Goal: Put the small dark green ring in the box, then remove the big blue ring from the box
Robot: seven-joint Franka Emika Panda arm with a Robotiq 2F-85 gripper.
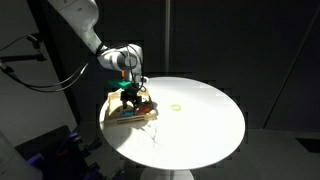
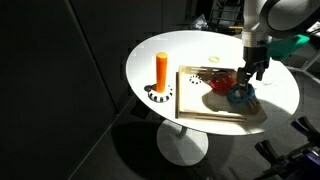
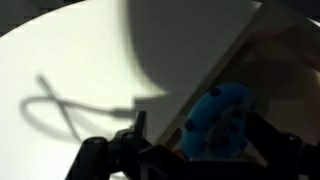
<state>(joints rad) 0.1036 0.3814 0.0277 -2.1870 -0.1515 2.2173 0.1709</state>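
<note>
Removal of the blue ring (image 2: 240, 95) seems in hand. It lies toward the right end of the box (image 2: 200, 108). The gripper (image 2: 248, 80) is down over it with fingers spread either side (green ring not made out; yellow ring lying on the table). Next: pinch, then lift clear of the wall.

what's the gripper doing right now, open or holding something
gripper: open, with the fingers on either side of the big blue ring. A gap shows on one side in the wrist view, so it is not clamped on the ring.
</note>
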